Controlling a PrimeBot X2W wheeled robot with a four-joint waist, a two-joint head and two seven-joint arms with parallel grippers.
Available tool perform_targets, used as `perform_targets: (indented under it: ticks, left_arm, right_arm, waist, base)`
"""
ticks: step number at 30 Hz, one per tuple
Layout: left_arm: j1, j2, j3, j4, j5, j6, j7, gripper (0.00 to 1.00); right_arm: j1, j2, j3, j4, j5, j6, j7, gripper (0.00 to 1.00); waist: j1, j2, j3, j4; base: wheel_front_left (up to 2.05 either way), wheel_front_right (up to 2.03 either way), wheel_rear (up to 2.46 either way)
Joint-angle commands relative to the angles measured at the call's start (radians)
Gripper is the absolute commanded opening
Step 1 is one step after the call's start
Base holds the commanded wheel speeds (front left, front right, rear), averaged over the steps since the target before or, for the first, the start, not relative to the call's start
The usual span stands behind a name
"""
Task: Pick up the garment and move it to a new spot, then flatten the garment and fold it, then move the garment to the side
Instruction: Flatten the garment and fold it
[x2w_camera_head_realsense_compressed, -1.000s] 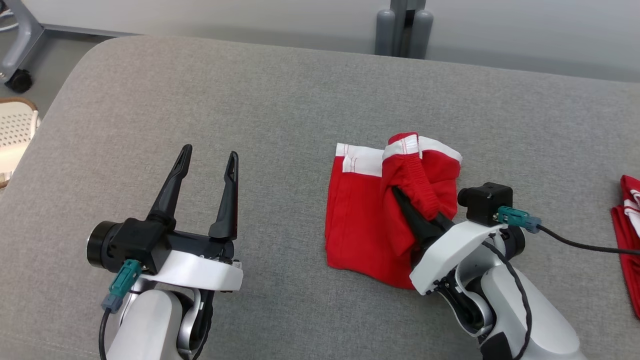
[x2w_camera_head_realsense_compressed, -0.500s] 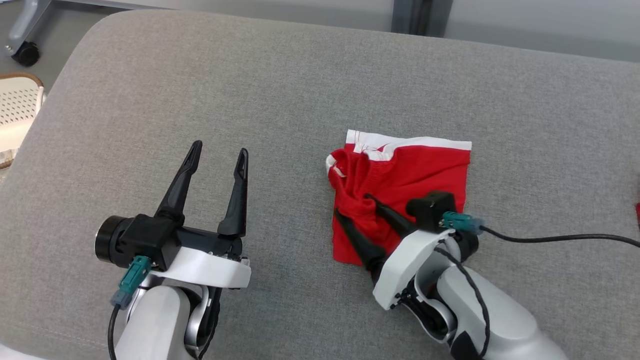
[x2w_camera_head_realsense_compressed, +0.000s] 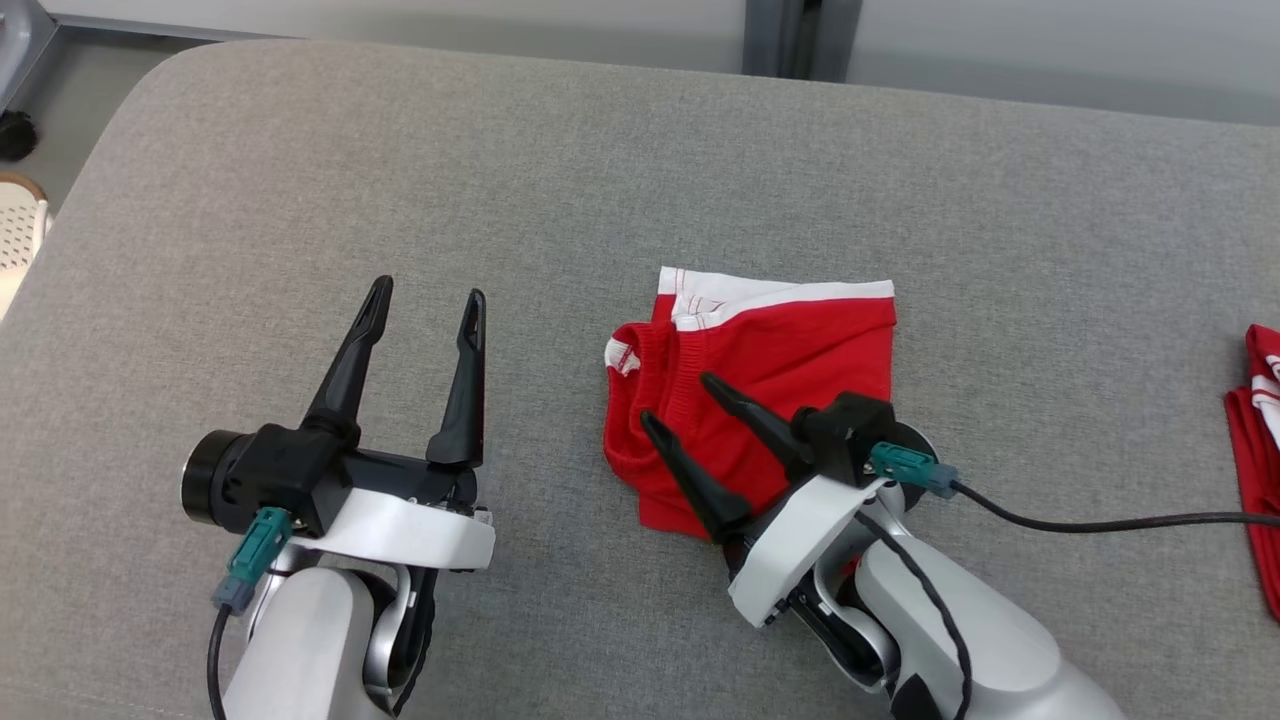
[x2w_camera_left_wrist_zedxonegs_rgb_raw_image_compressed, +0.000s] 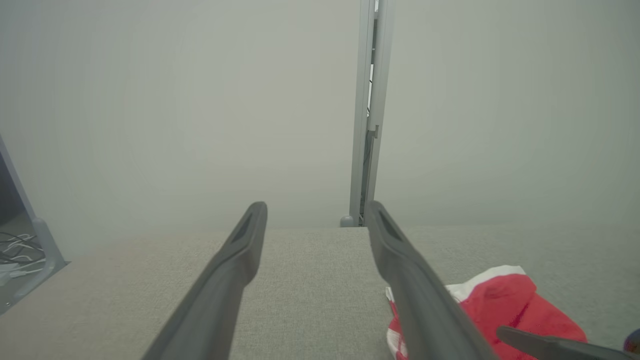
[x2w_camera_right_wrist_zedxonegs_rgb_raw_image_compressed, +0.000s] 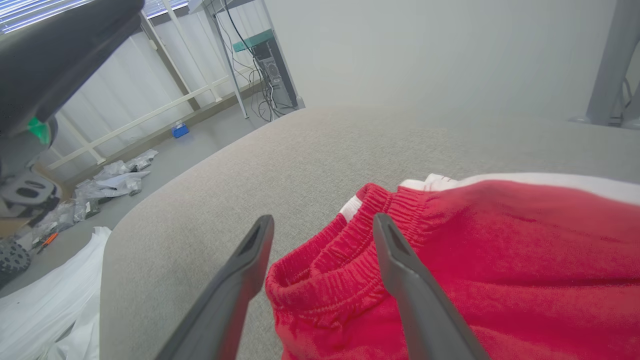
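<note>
The garment (x2w_camera_head_realsense_compressed: 780, 340) is lying folded on the table (x2w_camera_head_realsense_compressed: 600, 180), between the middle and the right edge, its white band facing the far edge. The right tool (x2w_camera_head_realsense_compressed: 678, 399) is hovering released at the garment's left side. The right wrist view is showing more closely the bunched waistband (x2w_camera_right_wrist_zedxonegs_rgb_raw_image_compressed: 340, 260) lying between the spread fingers. The left tool (x2w_camera_head_realsense_compressed: 428, 291) is hanging released, well apart.

The left gripper (x2w_camera_head_realsense_compressed: 426, 292) and right gripper (x2w_camera_head_realsense_compressed: 678, 398) each have two long, tapering black fingers (x2w_camera_head_realsense_compressed: 343, 370) with a narrow recess near the tip. Behind them sit glossy white wrist shells (x2w_camera_head_realsense_compressed: 400, 530), a boxy black camera block (x2w_camera_head_realsense_compressed: 285, 470) and a teal connector (x2w_camera_head_realsense_compressed: 250, 552) — feeding a thin black cable (x2w_camera_head_realsense_compressed: 1100, 523) — on pale silver-grey forearms (x2w_camera_head_realsense_compressed: 300, 640)
</note>
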Motion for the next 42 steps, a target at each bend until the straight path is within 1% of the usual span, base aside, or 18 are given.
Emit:
perform_targets:
  ticks: [1, 4, 8, 13, 17, 22, 23, 28, 30, 36, 42]
  left_arm:
    - [0.005, 0.004, 0.008, 0.001, 0.011, 0.005, -0.003, 1.0]
    - [0.011, 0.008, 0.019, 0.002, 0.011, 0.007, -0.003, 1.0]
    - [0.014, 0.012, 0.035, -0.001, 0.004, 0.003, -0.003, 1.0]
    - [0.024, 0.023, 0.058, -0.005, 0.008, 0.017, -0.003, 1.0]
    - [0.047, 0.04, 0.074, -0.006, 0.014, 0.033, -0.003, 1.0]
    - [0.076, 0.055, 0.086, -0.015, 0.015, 0.045, 0.002, 1.0]
    - [0.092, 0.061, 0.089, -0.019, 0.011, 0.053, 0.01, 1.0]
    - [0.122, 0.07, 0.098, -0.033, 0.004, 0.063, 0.02, 1.0]
    - [0.145, 0.074, 0.104, -0.042, 0.0, 0.073, 0.027, 1.0]
    - [0.195, 0.082, 0.108, -0.065, -0.001, 0.089, 0.05, 1.0]
    - [0.222, 0.091, 0.107, -0.085, -0.004, 0.099, 0.072, 1.0]
  right_arm:
    - [0.02, -0.007, -0.028, -0.019, -0.002, 0.001, -0.013, 1.0]
    - [0.048, -0.018, -0.116, -0.069, -0.021, 0.001, -0.022, 1.0]
    - [0.108, -0.04, -0.26, -0.151, -0.059, 0.001, -0.027, 1.0]
    - [0.184, -0.067, -0.445, -0.233, -0.133, 0.001, -0.027, 1.0]
    - [0.243, -0.068, -0.573, -0.292, -0.19, 0.001, -0.021, 1.0]
    - [0.319, -0.067, -0.69, -0.367, -0.251, 0.001, 0.007, 1.0]
    - [0.353, -0.064, -0.721, -0.4, -0.269, 0.001, 0.024, 1.0]
    - [0.417, -0.054, -0.768, -0.461, -0.298, 0.001, 0.06, 1.0]
    - [0.465, -0.043, -0.794, -0.494, -0.314, 0.001, 0.086, 1.0]
    - [0.547, -0.028, -0.822, -0.551, -0.343, 0.001, 0.127, 1.0]
    - [0.581, -0.014, -0.829, -0.601, -0.356, 0.001, 0.147, 1.0]
  waist:
    - [0.0, 0.0, -0.006, -0.009]
    - [0.0, 0.0, -0.015, -0.027]
    - [0.0, 0.0, -0.021, -0.053]
    - [0.0, 0.0, -0.029, -0.091]
    - [0.0, 0.0, -0.038, -0.126]
    - [0.0, 0.0, -0.058, -0.159]
    - [0.0, 0.0, -0.069, -0.17]
    - [0.0, 0.0, -0.087, -0.183]
    - [0.0, 0.0, -0.1, -0.187]
    - [0.0, 0.0, -0.121, -0.188]
    - [0.0, 0.0, -0.127, -0.193]
  base:
    - [0.0, 0.0, 0.0]
    - [0.0, 0.0, 0.0]
    - [0.0, 0.0, 0.0]
    - [0.0, 0.0, 0.0]
    - [0.0, 0.0, 0.0]
    - [0.0, 0.0, 0.0]
    - [0.0, 0.0, 0.0]
    - [0.0, 0.0, 0.0]
    - [0.0, 0.0, 0.0]
    - [0.0, 0.0, 0.0]
    - [0.0, 0.0, 0.0]
